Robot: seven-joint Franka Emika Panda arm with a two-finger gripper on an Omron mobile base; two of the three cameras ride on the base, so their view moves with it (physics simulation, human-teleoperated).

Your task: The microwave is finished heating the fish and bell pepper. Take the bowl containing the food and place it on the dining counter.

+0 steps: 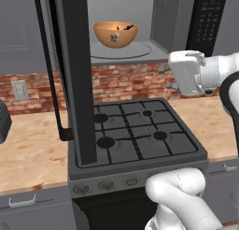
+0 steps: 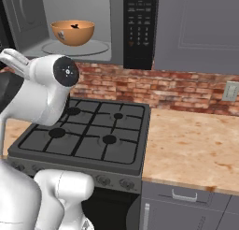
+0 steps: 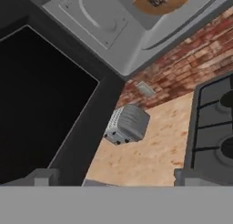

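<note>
Microwave (image 1: 121, 23) stood above the gas stove (image 1: 135, 135), door (image 1: 77, 75) swung wide open toward the camera in the left base view, edge-on and reaching down over the stove's left burners. Bowl (image 1: 115, 34) sat inside the microwave on the round turntable plate (image 1: 140, 50), upright, orange-tan, with a small dark mark on its outer side. Something dark showed at the bowl's rim; too small to tell fish from pepper. Keypad panel (image 2: 138, 28) ran down the microwave's right side, just right of the open cavity.

Gripper (image 3: 111, 177) hung outside the microwave, in front of the brick wall (image 2: 163, 89) and below the cavity, well apart from the bowl, touching nothing. Jaws stood spread wide with nothing between them; fingertips (image 3: 43, 176) seen at the bottom of the hand view. In that view, tilted hard, looked past the open door's black glass toward a grey toaster (image 3: 127, 124) on the wood-look counter (image 3: 150, 150) left of the stove, with a wall outlet (image 3: 145, 88) on the bricks above it.
</note>
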